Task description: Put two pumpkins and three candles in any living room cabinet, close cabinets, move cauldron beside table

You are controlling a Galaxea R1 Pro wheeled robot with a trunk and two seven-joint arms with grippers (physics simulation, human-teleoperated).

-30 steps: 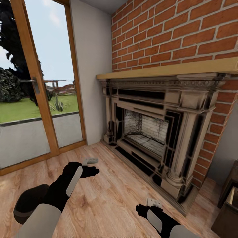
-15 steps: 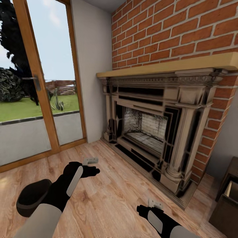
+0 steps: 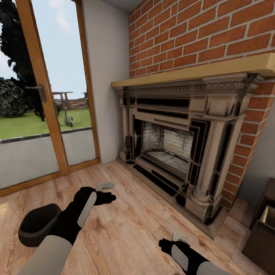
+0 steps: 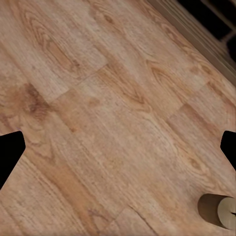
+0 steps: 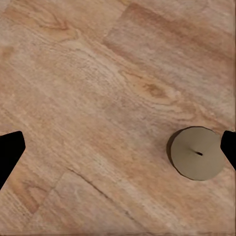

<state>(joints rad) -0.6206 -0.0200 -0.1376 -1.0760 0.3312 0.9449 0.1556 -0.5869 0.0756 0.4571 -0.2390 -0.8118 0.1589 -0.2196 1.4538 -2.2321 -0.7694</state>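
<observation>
Left gripper (image 3: pixel 105 186): fingers spread wide, empty, above wood floor (image 3: pixel 122 225). Right gripper (image 3: pixel 178 236): fingers spread wide, empty, candle (image 5: pixel 196 153) standing on floor below.

Red brick wall (image 3: pixel 198 34), ornate grey fireplace (image 3: pixel 179 145) under pale wooden mantel (image 3: pixel 191 74). Light plank floor (image 3: pixel 126 229). Wood-framed glass door (image 3: pixel 46 99) shows daylit lawn.

Floor (image 3: pixel 126 225): matt, grained wood planks; wall (image 3: pixel 198 34): rough red brick; fireplace surround (image 3: pixel 214 152): worn carved stone under a smooth wooden mantel (image 3: pixel 191 74); candle (image 5: pixel 196 153): matt, waxy grey-beige.
</observation>
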